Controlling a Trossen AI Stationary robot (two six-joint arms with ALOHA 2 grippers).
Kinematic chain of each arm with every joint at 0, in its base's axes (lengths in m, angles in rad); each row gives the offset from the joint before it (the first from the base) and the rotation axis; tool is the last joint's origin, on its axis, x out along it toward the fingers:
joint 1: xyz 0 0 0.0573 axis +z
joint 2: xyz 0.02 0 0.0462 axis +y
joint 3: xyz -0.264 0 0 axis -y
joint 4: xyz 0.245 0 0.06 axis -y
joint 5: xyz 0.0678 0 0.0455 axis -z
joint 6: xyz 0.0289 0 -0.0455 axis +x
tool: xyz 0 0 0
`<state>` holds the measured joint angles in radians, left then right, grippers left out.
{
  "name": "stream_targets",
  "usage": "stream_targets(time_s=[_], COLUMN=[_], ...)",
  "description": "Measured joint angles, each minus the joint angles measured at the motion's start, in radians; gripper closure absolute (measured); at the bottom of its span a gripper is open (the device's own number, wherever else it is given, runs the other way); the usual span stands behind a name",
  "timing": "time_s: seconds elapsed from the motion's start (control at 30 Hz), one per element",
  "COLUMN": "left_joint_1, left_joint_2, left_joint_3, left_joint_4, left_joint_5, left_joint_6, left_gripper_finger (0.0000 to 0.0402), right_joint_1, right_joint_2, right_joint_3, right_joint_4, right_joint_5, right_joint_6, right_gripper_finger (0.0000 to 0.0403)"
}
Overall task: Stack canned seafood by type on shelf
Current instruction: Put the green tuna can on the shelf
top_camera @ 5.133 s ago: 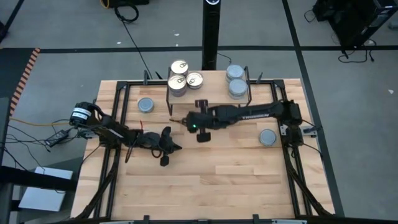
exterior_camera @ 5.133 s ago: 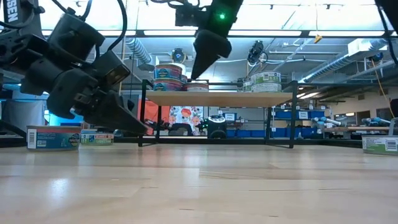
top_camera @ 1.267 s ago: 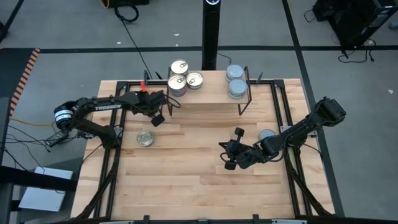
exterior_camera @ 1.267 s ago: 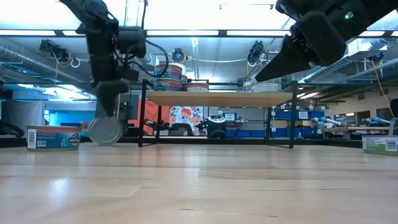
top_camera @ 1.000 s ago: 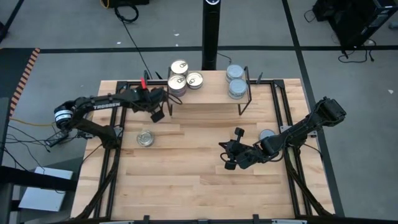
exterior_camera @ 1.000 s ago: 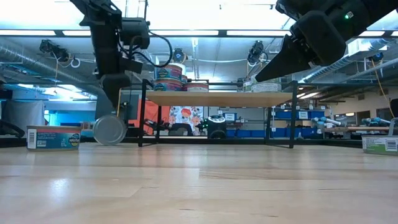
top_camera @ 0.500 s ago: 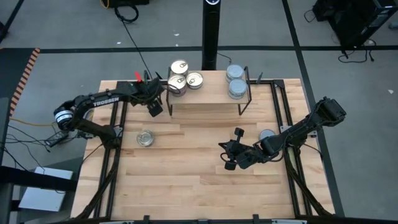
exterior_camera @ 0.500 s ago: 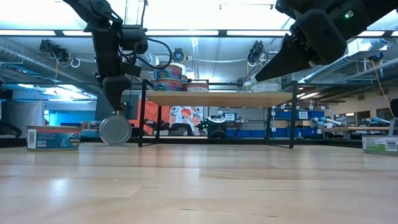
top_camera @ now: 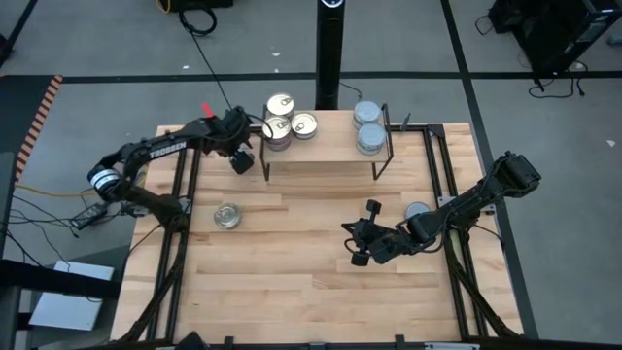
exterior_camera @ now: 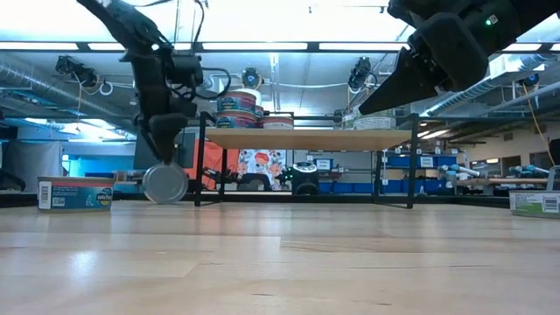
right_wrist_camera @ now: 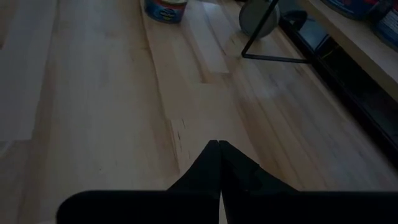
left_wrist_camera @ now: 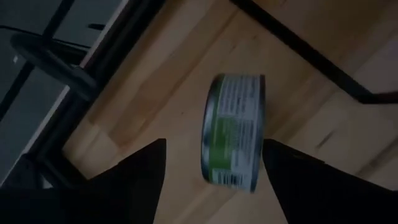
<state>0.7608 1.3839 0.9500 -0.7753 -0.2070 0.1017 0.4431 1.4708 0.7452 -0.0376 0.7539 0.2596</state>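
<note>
Left wrist view, tin on edge between spread left fingers, untouched, right fingers together.

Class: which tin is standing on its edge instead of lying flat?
The tin under the left claw, beside the shelf's left legs; every other tin sits flat.

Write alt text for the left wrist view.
A tin with a green label stands on its edge on the wooden table, framed by the left gripper with its dark jaws open and not touching it. Black metal rails cross the corners.
</note>
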Motion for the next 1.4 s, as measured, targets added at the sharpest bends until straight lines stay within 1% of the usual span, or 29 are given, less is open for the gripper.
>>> stream_targets(time_s=[0.27, 0.4, 0.53, 0.8, 0.93, 1.1, 1.4], left_joint_1=[0.018, 0.018, 0.018, 0.018, 0.016, 0.016, 0.015], left_joint_2=[0.087, 0.104, 0.103, 0.100, 0.094, 0.034, -0.177], left_joint_3=[0.000, 0.000, 0.000, 0.001, 0.002, -0.001, -0.001], left_joint_4=[-0.005, -0.008, -0.023, -0.068, -0.113, -0.150, -0.216], left_joint_5=[0.000, 0.000, 0.000, 0.000, -0.017, -0.038, -0.026], left_joint_6=[0.021, 0.026, 0.024, 0.024, 0.017, -0.008, -0.080], left_gripper_finger=[0.0130, 0.0136, 0.0167, 0.0260, 0.0263, 0.0263, 0.0263], right_joint_1=[0.000, 0.000, 0.000, 0.000, 0.000, 0.000, 0.000], right_joint_2=[0.000, 0.000, 0.000, 0.000, 0.000, 0.000, 0.000], right_joint_3=[0.000, 0.000, 0.000, 0.000, 0.000, 0.000, 0.000], right_joint_4=[0.007, 0.007, 0.007, 0.006, 0.006, 0.012, 0.031], right_joint_5=[-0.015, -0.015, -0.015, -0.015, -0.015, -0.015, -0.015], right_joint_6=[0.000, 0.000, -0.001, 0.000, -0.006, -0.008, -0.027], right_gripper_finger=[0.0393, 0.0393, 0.0393, 0.0393, 0.0393, 0.0393, 0.0393])
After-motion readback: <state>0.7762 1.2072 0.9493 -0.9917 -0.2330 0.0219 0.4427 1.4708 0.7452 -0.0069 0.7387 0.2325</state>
